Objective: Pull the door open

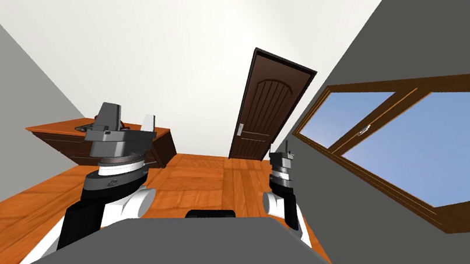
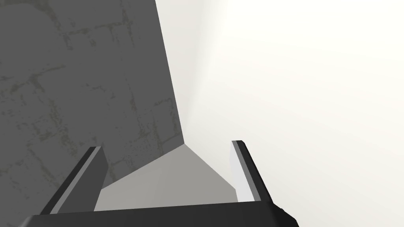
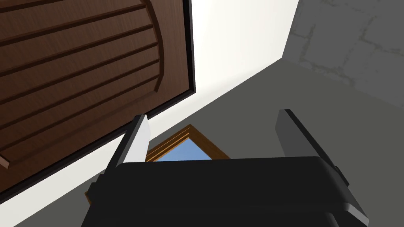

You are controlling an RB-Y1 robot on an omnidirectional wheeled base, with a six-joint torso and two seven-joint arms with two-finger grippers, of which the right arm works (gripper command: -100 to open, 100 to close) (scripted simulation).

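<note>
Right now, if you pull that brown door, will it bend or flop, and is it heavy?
Probably stiff: the door looks like dark wood with raised panels, so it shouldn't flop. It is likely heavy for its size, so expect a slow swing rather than a jerk. Its small pale handle offers little to hold, so a grip might slip.

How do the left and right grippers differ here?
The left gripper hangs near the wooden desk; the right gripper hangs beside the grey wall with the window. In the head view the left gripper looks large and close, the right gripper small. Both are open, empty and short of the brown door.
</note>
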